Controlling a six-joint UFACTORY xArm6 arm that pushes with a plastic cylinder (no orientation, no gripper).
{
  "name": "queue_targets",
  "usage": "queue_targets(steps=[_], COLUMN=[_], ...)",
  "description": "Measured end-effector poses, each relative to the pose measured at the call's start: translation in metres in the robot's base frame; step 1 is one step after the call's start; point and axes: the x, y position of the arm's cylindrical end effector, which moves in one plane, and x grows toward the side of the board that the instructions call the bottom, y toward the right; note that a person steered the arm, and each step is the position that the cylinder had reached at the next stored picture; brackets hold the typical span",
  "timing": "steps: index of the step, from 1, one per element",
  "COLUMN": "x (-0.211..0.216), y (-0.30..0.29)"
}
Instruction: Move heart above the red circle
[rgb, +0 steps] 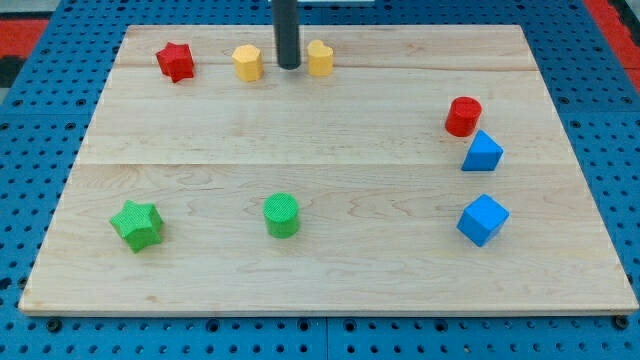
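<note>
A yellow heart (320, 57) lies near the view's top, just right of my tip (289, 66). The dark rod comes down from the top edge and its tip sits between the heart and a yellow hexagon (247, 62), very close to the heart's left side. The red circle (463, 116) stands far to the right and lower, near the board's right side.
A red star (175, 61) lies at the top left. A blue triangular block (482, 152) sits just below the red circle, and a blue cube (483, 219) below that. A green star (137, 223) and a green circle (282, 215) lie at the lower left.
</note>
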Motion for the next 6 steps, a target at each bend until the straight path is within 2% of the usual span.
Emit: queue_targets(steps=[1, 2, 3, 4, 5, 6], x=[0.001, -0.014, -0.024, -0.008, -0.026, -0.029], y=[0.064, 0.045, 0.077, 0.153, 0.138, 0.175])
